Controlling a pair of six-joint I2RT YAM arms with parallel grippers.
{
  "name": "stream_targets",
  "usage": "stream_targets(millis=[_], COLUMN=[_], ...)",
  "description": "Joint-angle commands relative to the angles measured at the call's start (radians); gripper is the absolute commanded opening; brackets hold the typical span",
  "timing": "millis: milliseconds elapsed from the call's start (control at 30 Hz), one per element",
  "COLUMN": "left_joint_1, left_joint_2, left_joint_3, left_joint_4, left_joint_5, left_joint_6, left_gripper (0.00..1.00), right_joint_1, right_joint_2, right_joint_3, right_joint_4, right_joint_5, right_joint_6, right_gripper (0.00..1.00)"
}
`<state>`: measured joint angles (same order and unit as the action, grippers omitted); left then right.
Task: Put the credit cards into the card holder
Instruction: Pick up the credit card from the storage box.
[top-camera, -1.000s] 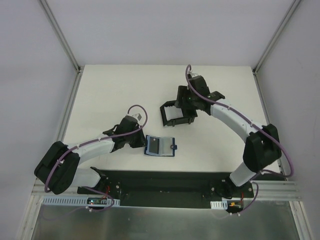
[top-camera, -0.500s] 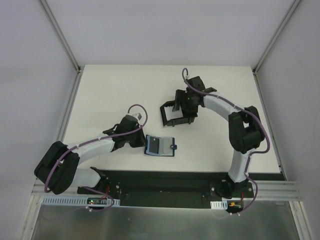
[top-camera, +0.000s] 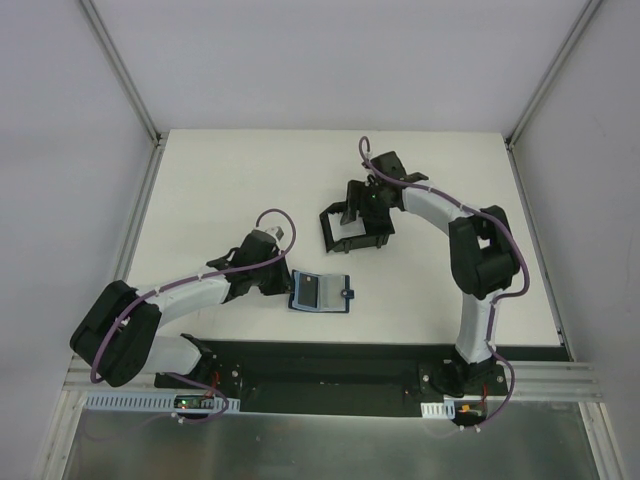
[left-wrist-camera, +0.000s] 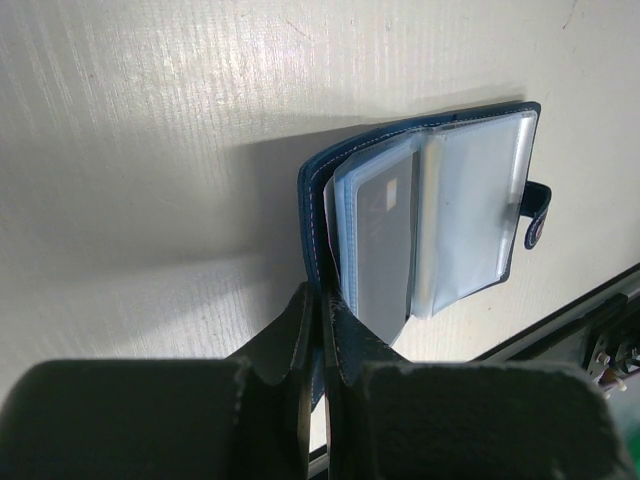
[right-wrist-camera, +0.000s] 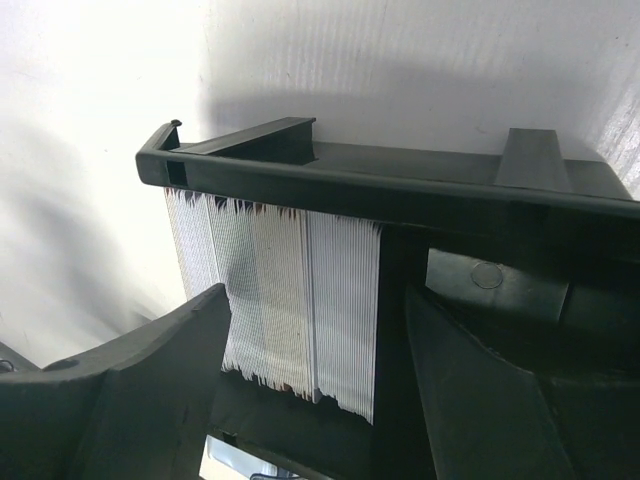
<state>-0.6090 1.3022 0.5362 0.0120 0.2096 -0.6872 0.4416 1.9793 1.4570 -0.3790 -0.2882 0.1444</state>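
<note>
Left fingers pinch the left edge of the open holder on the surface; right fingers stand wide over cards in the far tray.

The card holder lies open on the bench, close to the middle of the near edge, with a card in one inner pocket. The left fingers meet on the holder's left cover, reaching in from the left. The tray sits farther back and slightly right, apart from the holder. The credit cards stand on edge inside it, with the right fingers spread, one over the stack and one to its right.
</note>
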Motion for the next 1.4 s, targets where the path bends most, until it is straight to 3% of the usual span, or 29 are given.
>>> stream_targets(millis=[0, 400, 1033, 1367], left_joint_1=[-0.003, -0.003, -0.003, -0.003], left_joint_2=[0.003, 0.009, 0.026, 0.042], left_joint_3=[0.031, 0.033, 0.036, 0.038], left_joint_4=[-0.009, -0.009, -0.009, -0.009], left_joint_5=[0.02, 0.02, 0.02, 0.02], left_joint_6=[0.023, 0.025, 0.025, 0.029], left_gripper=[0.0, 0.0, 0.0, 0.0], right_joint_1=[-0.015, -0.035, -0.066, -0.075], right_joint_2=[-0.062, -0.097, -0.112, -0.099], right_joint_3=[0.009, -0.014, -0.017, 0.002], right_joint_4=[0.017, 0.026, 0.023, -0.02], right_joint_5=[-0.054, -0.081, -0.068, -0.019], right_joint_6=[-0.006, 0.003, 0.003, -0.025], right_gripper=[0.71, 0.58, 0.12, 0.04])
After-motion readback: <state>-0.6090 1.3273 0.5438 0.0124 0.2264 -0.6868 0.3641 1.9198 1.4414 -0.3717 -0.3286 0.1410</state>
